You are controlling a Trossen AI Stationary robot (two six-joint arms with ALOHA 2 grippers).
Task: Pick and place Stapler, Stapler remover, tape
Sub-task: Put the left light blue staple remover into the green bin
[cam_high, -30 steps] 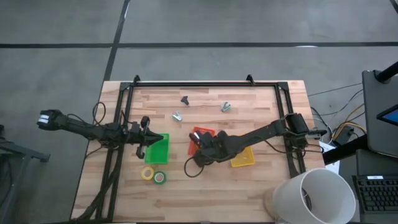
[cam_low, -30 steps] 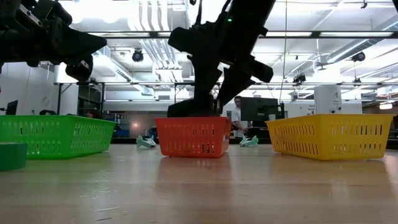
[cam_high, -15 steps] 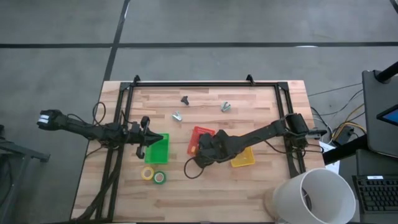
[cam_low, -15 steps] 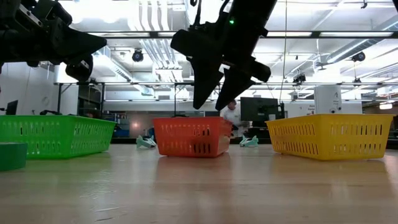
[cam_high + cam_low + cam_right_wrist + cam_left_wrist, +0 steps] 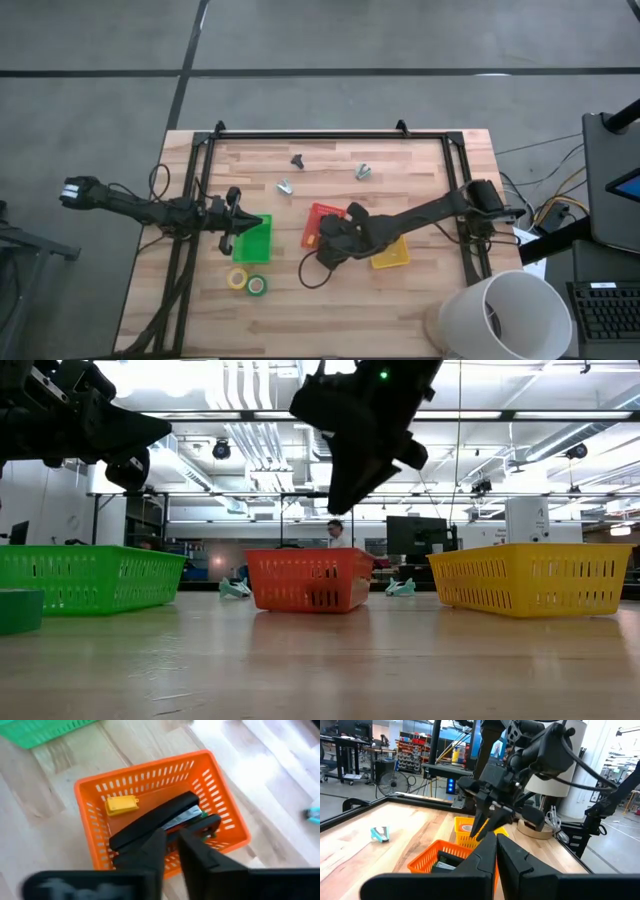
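Butcher-block table (image 5: pixel 420 300), left gripper (image 5: pixel 236 222) clenched empty over green bin (image 5: pixel 256 243), yellow and green tape rolls (image 5: pixel 247 282) just in front of it, stapler (image 5: pixel 155 821) lying in orange bin (image 5: pixel 220 810), right gripper (image 5: pixel 171 847) above it, fingers nearly together, holding nothing, yellow bin (image 5: pixel 530 578) rightmost, workshop with ceiling lights behind.

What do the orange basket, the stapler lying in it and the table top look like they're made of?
Orange basket: likely moulded plastic, with uniform bright colour and rows of slotted walls, slightly glossy. Stapler: black body that looks like matte plastic, with a shiny strip along it that seems to be metal. Table: wood, apparently jointed planks with visible grain and a smooth, lightly reflective finish.
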